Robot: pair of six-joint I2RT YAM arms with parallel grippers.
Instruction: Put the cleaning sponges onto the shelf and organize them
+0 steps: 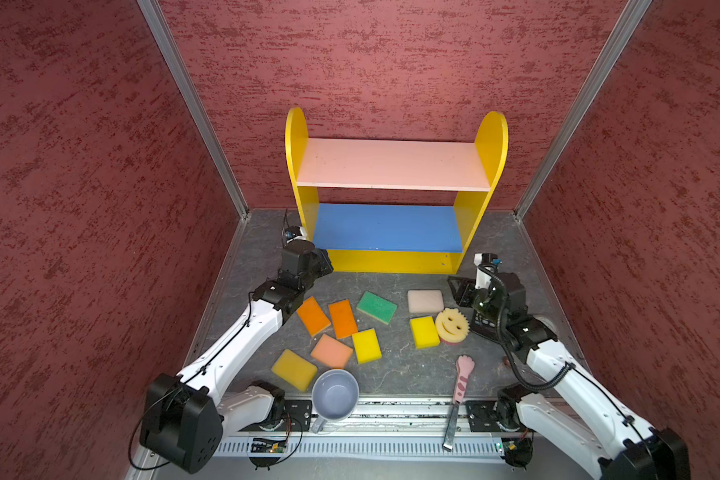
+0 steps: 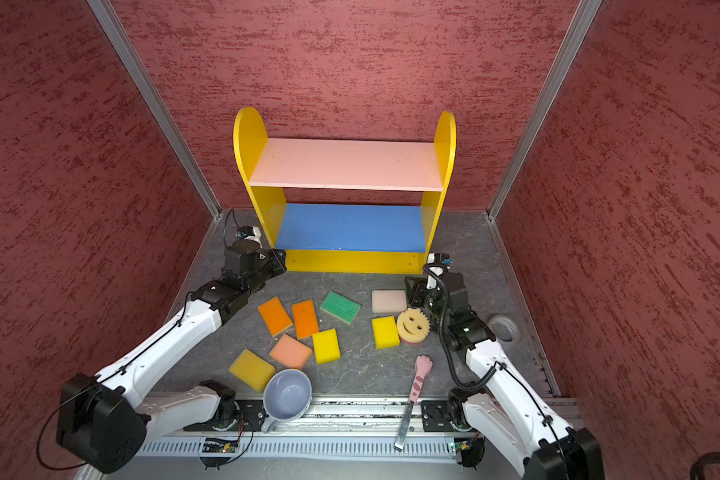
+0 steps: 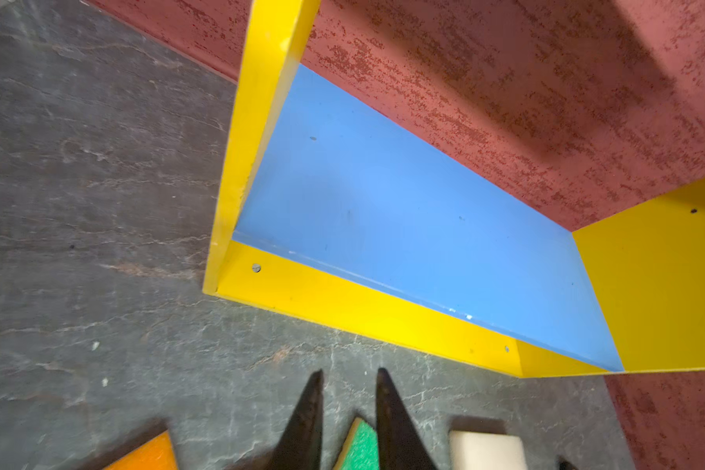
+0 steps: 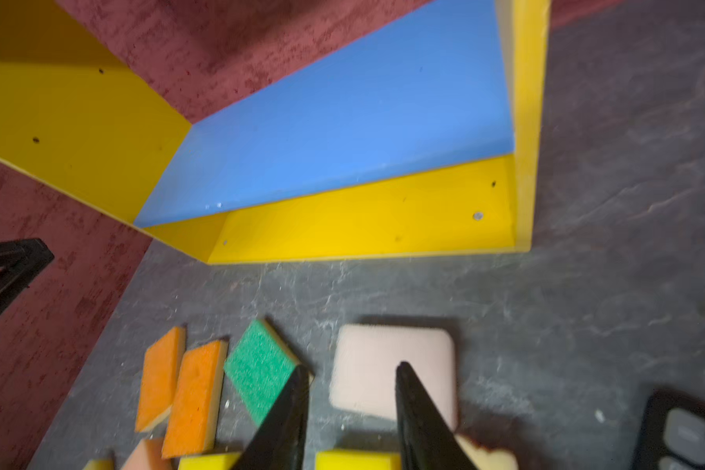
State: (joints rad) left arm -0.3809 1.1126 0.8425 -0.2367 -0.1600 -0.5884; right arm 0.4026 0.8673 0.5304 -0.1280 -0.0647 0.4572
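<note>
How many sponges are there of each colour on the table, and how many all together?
Yellow sponges: 3
Orange sponges: 2
Green sponge: 1
Peach sponge: 1
Pale pink sponge: 1
Cream smiley sponge: 1
Total: 9

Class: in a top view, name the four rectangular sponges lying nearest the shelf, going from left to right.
left orange sponge → right orange sponge → green sponge → pale pink sponge

The shelf (image 1: 295, 158) is yellow, pink and blue.
</note>
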